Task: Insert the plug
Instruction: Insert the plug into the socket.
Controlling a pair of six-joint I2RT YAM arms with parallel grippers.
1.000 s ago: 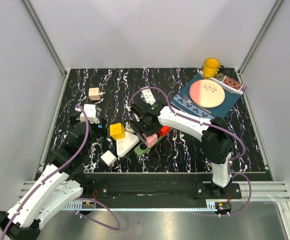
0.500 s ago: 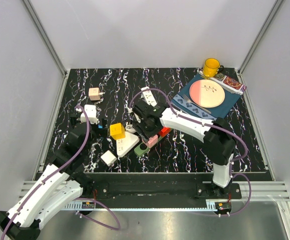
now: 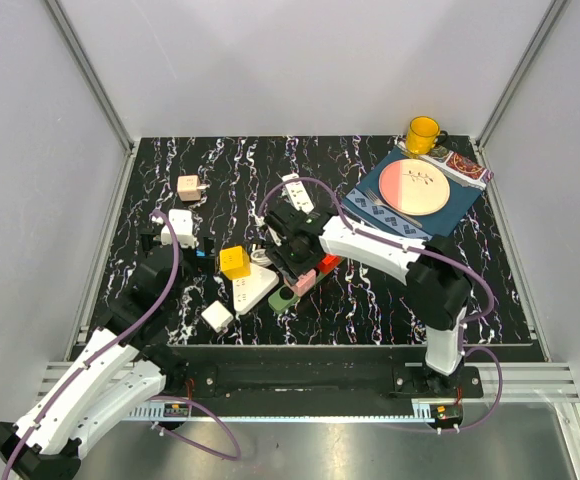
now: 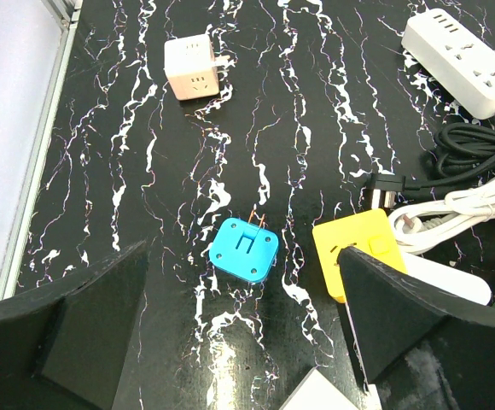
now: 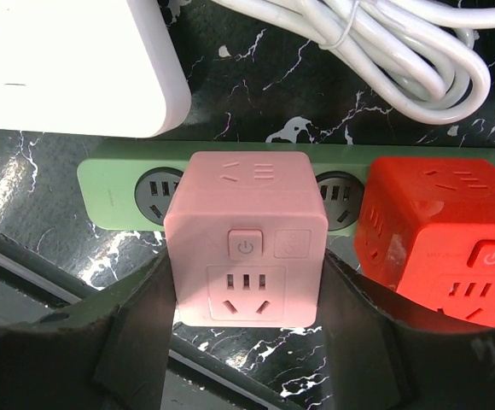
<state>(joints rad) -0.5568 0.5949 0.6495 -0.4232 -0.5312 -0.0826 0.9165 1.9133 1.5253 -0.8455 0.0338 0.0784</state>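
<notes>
A pink cube plug (image 5: 246, 239) stands on the green power strip (image 5: 111, 184), between two grey sockets. My right gripper (image 5: 246, 301) is shut on it, with a finger pressed on each side face. A red cube plug (image 5: 439, 231) sits on the same strip just to its right. In the top view, the right gripper (image 3: 295, 264) is low over the pink cube (image 3: 303, 281) at the table's middle. My left gripper (image 4: 243, 342) hangs open above a blue plug (image 4: 243, 249), touching nothing.
Around the strip lie a yellow cube (image 3: 235, 262), a white power strip (image 3: 253, 288), a white cube (image 3: 216, 317) and coiled white cable (image 5: 401, 51). Another pink cube (image 3: 188, 186) lies at the left. A plate (image 3: 417, 187) and a yellow mug (image 3: 423, 134) are at the back right.
My right gripper shifted slightly down and closed its fingers onto the pink cube plug. The left arm has stayed still.
</notes>
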